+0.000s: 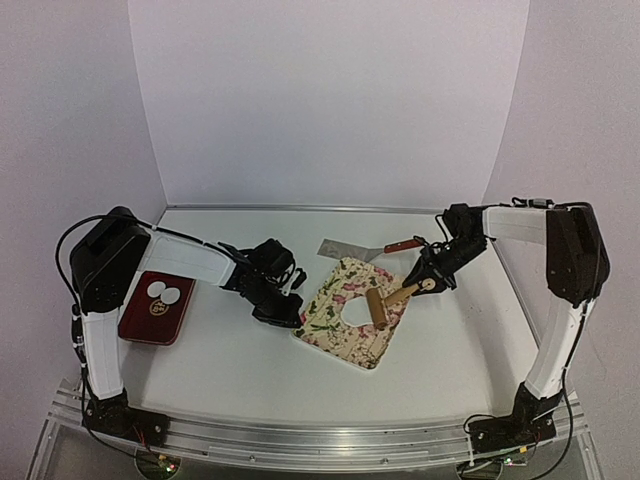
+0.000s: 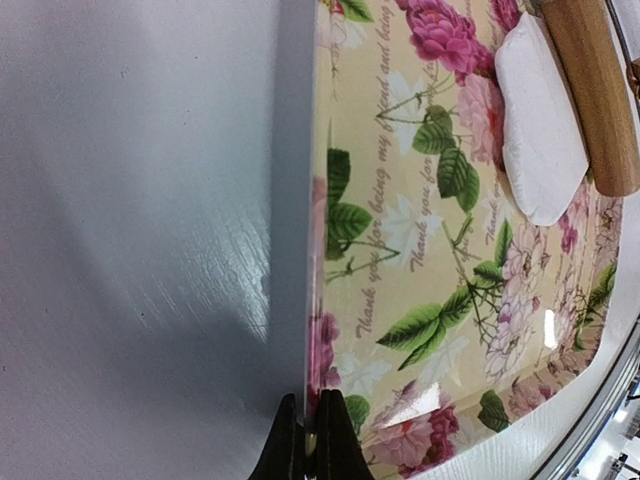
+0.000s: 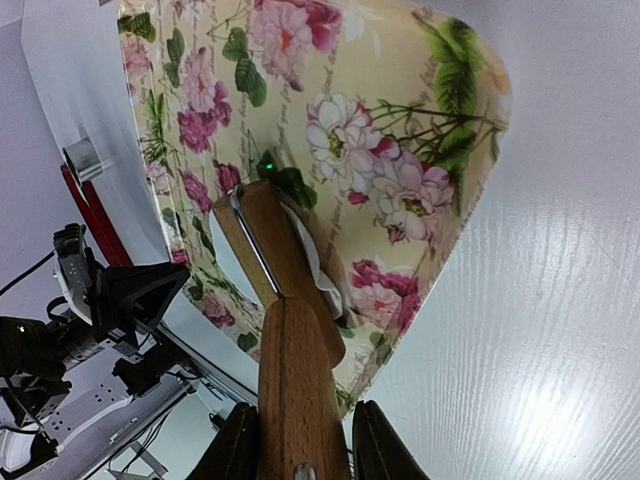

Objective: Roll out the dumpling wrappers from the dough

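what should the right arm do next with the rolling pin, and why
Probably roll the rolling pin across the dough: it sits at the lump's edge, the dough looks thick, and the left gripper pinches the floral board steady.

Two dumpling wrappers (image 1: 157, 290), one red tray (image 1: 150, 326), one floral board (image 1: 335, 332), one rolling pin (image 1: 377, 308), one dough piece (image 1: 355, 311)

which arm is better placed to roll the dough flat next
Right. The right tool is shut on the rolling pin handle, its roller against the dough on the floral board. The left tool only pinches the board's edge.
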You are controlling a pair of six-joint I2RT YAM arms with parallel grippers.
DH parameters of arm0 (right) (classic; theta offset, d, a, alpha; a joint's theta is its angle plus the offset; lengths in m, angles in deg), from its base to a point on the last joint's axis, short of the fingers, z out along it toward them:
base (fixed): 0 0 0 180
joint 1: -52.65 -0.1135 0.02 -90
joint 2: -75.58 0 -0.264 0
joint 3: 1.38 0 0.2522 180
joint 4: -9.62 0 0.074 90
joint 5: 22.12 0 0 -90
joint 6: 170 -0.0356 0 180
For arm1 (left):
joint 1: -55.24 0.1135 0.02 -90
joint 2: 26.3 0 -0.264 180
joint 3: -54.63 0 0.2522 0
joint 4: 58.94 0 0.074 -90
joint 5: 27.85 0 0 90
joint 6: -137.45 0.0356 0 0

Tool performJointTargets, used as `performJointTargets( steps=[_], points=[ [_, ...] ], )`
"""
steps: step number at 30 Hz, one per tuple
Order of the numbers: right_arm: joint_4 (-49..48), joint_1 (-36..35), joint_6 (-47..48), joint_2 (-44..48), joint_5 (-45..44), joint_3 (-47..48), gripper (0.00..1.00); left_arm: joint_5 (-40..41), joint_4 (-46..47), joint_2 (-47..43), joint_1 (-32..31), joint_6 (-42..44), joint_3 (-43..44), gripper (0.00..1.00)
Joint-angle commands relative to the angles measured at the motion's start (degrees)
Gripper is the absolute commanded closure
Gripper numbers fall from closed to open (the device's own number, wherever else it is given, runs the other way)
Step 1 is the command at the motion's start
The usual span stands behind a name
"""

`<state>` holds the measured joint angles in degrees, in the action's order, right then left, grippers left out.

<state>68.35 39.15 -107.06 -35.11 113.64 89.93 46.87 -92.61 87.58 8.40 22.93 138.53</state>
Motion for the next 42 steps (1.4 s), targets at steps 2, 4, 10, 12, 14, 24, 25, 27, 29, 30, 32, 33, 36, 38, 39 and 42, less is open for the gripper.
performJointTargets(
  steps=[2,4,10,12,14,24,25,27,29,30,32,33,36,38,39,42],
  points=[
    [1.9,-7.2,-2.2,-6.8,-20.0,-1.8,1.00,4.0,-7.5,5.2,-0.8,1.3,0.0,1.00],
    [1.7,-9.2,-3.3,-8.2,-20.7,-1.1,1.00,3.7,-7.1,5.5,-1.2,1.0,0.2,1.00],
    [1.7,-11.2,-4.4,-10.5,-22.5,-0.1,1.00,4.4,-7.2,5.2,-1.4,0.2,-0.5,1.00],
    [1.9,-11.2,-4.5,-10.3,-22.9,0.1,1.00,4.8,-7.4,4.8,-1.4,-0.2,-1.3,1.00],
    [2.7,-11.1,-4.2,-9.6,-24.1,0.0,1.00,5.7,-8.0,4.5,-1.1,-0.5,-2.2,1.00],
    [5.6,-1.4,-0.4,-2.9,-27.7,-5.9,1.00,7.3,-7.1,-0.2,1.5,-1.5,-9.6,1.00],
    [5.8,-0.9,0.0,-2.9,-28.0,-6.1,1.00,7.1,-6.9,-0.2,1.5,-1.5,-9.8,1.00],
    [6.0,-0.5,0.3,-3.1,-28.3,-6.1,1.00,6.8,-6.7,0.0,1.5,-1.6,-9.7,1.00],
    [6.0,-0.5,0.3,-3.1,-28.3,-6.1,1.00,6.8,-6.7,0.2,1.5,-1.7,-9.2,1.00],
    [5.9,-0.5,0.3,-3.1,-27.9,-6.1,1.00,6.8,-6.7,0.4,1.5,-1.7,-8.9,1.00],
    [5.9,-0.7,0.3,-3.6,-26.8,-5.4,1.00,6.3,-6.4,0.6,1.5,-1.1,-8.1,1.00],
    [5.9,-1.1,0.4,-4.1,-26.4,-5.0,1.00,6.0,-6.1,0.8,1.4,-0.6,-7.8,1.00],
    [5.8,-3.4,0.3,-5.9,-25.2,-2.9,1.00,4.3,-5.5,1.5,0.9,0.9,-6.2,1.00],
    [5.6,-5.4,-0.2,-7.3,-24.5,-1.6,1.00,3.8,-5.8,2.6,0.3,1.8,-4.8,1.00],
    [5.5,-6.7,-0.7,-7.8,-24.2,-0.9,1.00,3.4,-5.8,3.0,0.2,1.9,-4.2,1.00],
    [5.2,-9.8,-2.0,-10.2,-23.8,1.2,1.00,2.5,-5.4,4.4,-0.3,1.8,-3.1,1.00]
  ],
)
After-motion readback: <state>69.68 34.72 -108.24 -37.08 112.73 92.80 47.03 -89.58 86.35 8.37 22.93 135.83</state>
